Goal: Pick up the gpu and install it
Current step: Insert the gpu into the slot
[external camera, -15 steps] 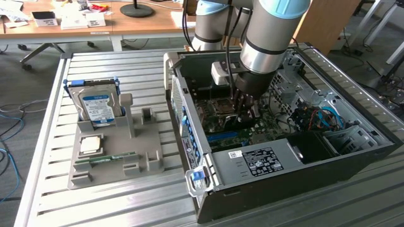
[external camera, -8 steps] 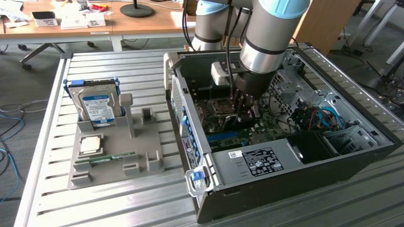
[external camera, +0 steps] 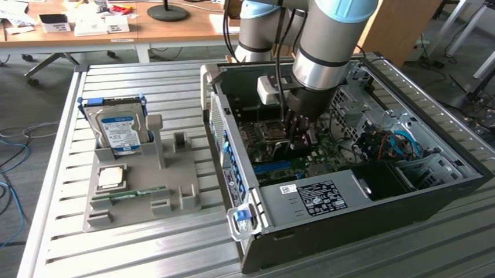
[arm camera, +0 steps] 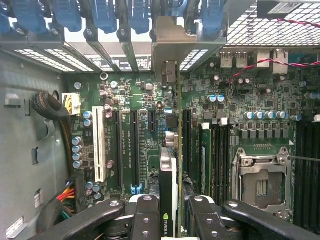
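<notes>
Silver arm [external camera: 325,52], pale-blue joint cap [external camera: 345,8], black claw [arm camera: 169,220]

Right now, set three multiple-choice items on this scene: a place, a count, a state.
1. Where is the thin dark circuit card with the grey end bracket? A. on the grey tray B. inside the open black computer case C. under it
2. How many long white slots on the green motherboard? A. one B. three C. five
3. The silver hard drive with the blue-white label: A. lies flat B. stands upright C. hangs in the air
B, the pincer holds it above the motherboard; A, one shows; B, it stands on edge in the tray.
</notes>
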Motion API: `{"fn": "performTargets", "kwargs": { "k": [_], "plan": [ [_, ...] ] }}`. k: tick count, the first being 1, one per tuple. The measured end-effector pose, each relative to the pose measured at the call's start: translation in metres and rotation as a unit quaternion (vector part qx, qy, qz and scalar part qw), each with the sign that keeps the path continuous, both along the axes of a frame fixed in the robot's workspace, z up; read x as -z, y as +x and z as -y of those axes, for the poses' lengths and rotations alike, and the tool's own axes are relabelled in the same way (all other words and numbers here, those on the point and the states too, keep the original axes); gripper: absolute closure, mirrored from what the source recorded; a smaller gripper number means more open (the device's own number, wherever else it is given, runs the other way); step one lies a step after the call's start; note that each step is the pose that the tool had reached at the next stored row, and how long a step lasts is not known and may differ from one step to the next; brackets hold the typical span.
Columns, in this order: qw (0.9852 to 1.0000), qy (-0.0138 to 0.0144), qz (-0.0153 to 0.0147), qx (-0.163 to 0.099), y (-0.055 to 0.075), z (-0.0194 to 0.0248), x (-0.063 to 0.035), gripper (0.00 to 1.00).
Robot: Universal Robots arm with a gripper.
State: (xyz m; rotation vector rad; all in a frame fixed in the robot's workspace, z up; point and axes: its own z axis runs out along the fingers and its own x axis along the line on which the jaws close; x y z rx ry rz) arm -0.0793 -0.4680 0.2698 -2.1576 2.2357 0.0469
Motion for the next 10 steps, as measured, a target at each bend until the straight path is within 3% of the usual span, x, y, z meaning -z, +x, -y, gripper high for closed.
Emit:
{"fn": "performTargets", "kwargs": {
  "k": [10],
  "plan": [
    [1.0000,0.0001,0.0000,-0.006,-0.0001,-0.0014,0.0003,0.73]
  ]
}}
